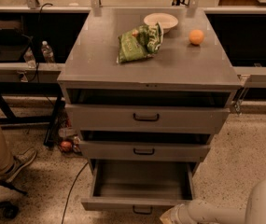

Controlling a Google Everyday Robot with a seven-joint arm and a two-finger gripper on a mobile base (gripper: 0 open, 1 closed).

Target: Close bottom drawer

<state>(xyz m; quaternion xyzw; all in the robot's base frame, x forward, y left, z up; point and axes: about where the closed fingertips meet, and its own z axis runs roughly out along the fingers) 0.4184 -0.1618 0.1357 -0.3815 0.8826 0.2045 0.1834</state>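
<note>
You have the grey metal desk [146, 64] at centre, standing on a speckled beige terrazzo floor [249, 148]. At your 9 o'clock a long grey bench rail [16, 68] runs off behind it, with two clear plastic water bottles [47, 52] standing there. A black cable [72, 190] trails across the floor at 7 o'clock. The tool [170, 215] sits low at 5 o'clock.

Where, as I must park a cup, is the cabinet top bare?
Bare: the cabinet top along its front and left of the green bag. Crowded: bag, bowl, orange at the back. The claw is by the bottom drawer, front right.
</note>
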